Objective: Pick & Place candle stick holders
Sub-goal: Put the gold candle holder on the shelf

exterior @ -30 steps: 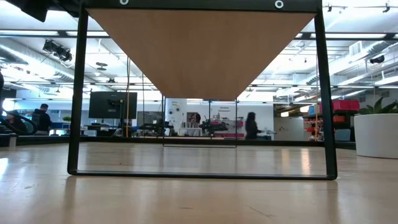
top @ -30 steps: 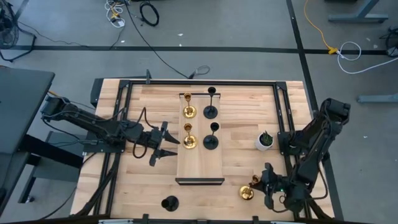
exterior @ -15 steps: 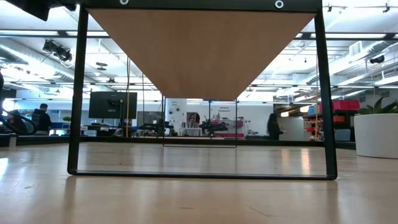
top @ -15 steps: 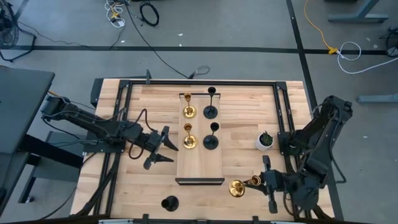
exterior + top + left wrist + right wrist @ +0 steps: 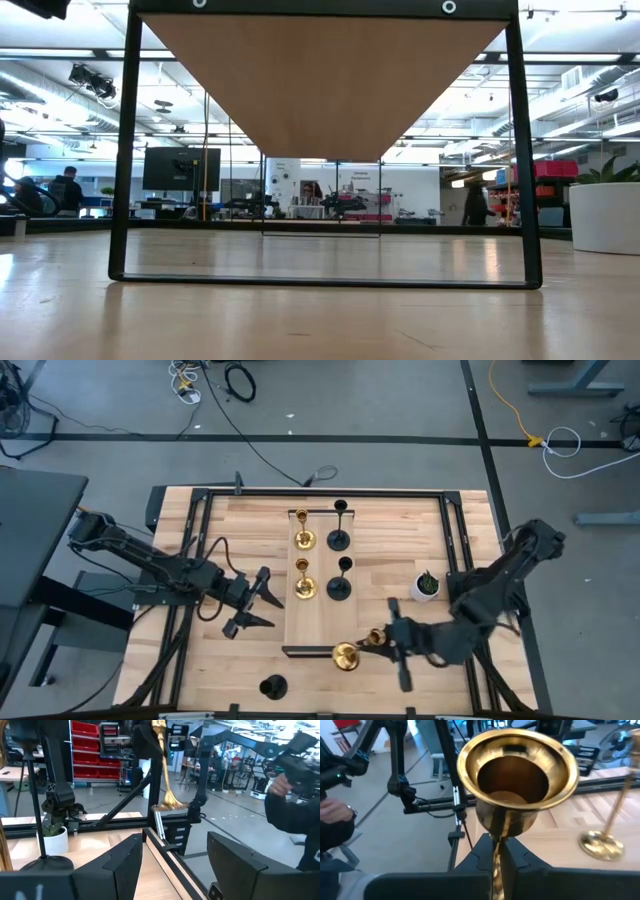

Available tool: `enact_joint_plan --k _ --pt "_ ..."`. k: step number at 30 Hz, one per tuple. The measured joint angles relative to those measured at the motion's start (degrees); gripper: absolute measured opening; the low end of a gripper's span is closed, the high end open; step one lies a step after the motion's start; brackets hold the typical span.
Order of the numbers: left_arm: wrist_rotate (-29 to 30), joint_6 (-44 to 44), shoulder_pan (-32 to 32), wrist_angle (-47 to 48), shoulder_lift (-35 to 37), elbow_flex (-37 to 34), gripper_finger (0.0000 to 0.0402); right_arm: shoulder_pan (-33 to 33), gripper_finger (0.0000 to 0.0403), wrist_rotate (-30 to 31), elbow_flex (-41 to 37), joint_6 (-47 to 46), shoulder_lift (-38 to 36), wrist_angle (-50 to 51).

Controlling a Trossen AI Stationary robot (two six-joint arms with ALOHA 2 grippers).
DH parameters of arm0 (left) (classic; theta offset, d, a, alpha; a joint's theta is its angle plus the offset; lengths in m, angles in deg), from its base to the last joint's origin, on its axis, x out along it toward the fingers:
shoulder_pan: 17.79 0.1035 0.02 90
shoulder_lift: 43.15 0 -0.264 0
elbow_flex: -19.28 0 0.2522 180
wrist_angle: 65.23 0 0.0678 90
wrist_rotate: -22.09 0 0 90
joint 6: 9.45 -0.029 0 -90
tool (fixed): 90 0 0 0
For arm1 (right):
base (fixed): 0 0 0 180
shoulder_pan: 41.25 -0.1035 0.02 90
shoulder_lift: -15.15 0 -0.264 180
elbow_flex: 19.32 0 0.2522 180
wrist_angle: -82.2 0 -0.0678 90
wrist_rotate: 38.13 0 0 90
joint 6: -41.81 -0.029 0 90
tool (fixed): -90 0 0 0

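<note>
Gold candle stick holder (image 5: 349, 654), clenched by its stem in the right end effector (image 5: 381, 639), has travelled from the desk's (image 5: 400, 530) 5 o'clock corner toward 9 o'clock and now is held tilted in the air above the near end of the wooden tray (image 5: 322, 625). Two gold and two black holders stand as before at the tray's far end, and one black holder (image 5: 271, 686) remains at 7 o'clock. Left end effector (image 5: 254, 605), fingers spread and released, has shifted slightly toward 6 o'clock beside the tray.
</note>
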Motion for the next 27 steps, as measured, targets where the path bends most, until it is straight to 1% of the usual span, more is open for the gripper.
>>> enact_joint_plan --k 5,12,14,18,24,27 --pt "1.2 1.5 0.0 -1.7 -0.2 0.0 0.0224 4.7 0.0001 -6.2 0.0 1.4 3.2 -3.2" --pt "3.0 1.5 0.0 -4.0 -1.7 0.0 0.0224 10.1 0.0001 -13.0 0.0 5.8 6.1 -9.6" --pt "2.9 1.8 0.0 -4.9 -2.8 0.0 0.0224 11.4 0.0001 -15.3 1.0 7.1 6.8 -9.4" --pt "2.7 2.6 0.0 -8.0 -4.3 0.0 0.0224 13.3 0.0001 -16.3 5.2 9.0 9.3 -6.6" --pt "2.6 2.9 -0.1 -9.4 -6.0 0.3 0.0224 15.8 0.0001 -20.5 13.5 12.4 15.2 -0.6" --pt "2.6 2.9 -0.9 -9.1 -6.4 1.3 0.0224 16.9 0.0001 -20.8 17.9 13.8 17.9 1.6"
